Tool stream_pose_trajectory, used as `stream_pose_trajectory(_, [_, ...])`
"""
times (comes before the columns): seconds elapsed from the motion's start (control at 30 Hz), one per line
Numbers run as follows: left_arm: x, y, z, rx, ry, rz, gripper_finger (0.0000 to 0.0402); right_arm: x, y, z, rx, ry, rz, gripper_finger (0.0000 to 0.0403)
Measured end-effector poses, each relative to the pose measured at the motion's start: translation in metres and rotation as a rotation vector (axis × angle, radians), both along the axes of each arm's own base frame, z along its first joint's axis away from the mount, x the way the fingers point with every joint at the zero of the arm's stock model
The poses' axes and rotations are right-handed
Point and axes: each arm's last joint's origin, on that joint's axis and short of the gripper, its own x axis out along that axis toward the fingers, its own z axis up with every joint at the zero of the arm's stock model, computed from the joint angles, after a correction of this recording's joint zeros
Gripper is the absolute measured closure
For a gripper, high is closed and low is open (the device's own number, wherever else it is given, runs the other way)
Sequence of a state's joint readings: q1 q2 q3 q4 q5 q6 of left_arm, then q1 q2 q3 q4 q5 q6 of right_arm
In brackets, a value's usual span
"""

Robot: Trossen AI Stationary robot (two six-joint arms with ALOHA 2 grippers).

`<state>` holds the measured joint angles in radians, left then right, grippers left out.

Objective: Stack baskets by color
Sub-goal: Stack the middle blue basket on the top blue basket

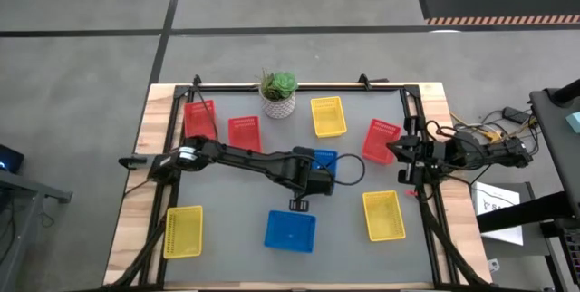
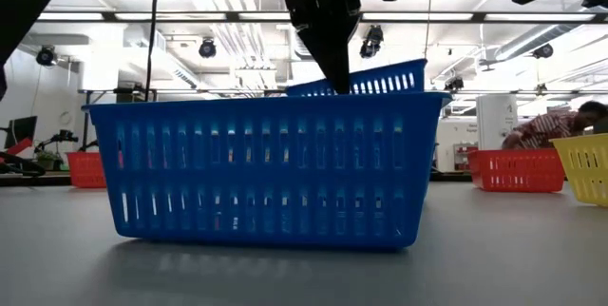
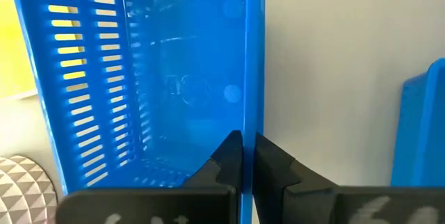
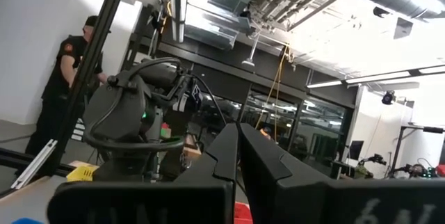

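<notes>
Grips with the left gripper [image 3: 241, 163], fingers [image 3: 224, 160] pressed together on the thin side wall of a blue basket [image 3: 181, 78]. Holds that basket tilted, one end raised, seen in the low view behind the claw tip. Leaves a second blue basket [image 1: 290, 230] flat on the table [image 1: 236, 260], just beside the claw on the near side, apart from the held one. Shows a yellow basket [image 1: 328, 116] and a plant pot [image 1: 279, 103] farther off beyond the claw. Parks the right gripper [image 4: 238, 147] at the table's right edge, closed on nothing, a red basket [image 1: 381, 138] just beside it.
</notes>
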<state>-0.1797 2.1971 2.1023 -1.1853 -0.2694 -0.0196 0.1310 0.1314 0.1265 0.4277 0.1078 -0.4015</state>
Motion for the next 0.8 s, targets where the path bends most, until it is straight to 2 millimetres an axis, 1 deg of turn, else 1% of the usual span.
stream_pose_trajectory(0.23, [0.002,0.003,-0.008,-0.024,0.003,0.002,0.0402,0.000,0.000,0.000,-0.003,0.005,-0.001,0.0394])
stream_pose_trajectory(0.8, [0.004,0.010,-0.012,-0.052,-0.003,0.010,0.0400,0.001,0.000,-0.001,-0.004,0.014,0.000,0.0394])
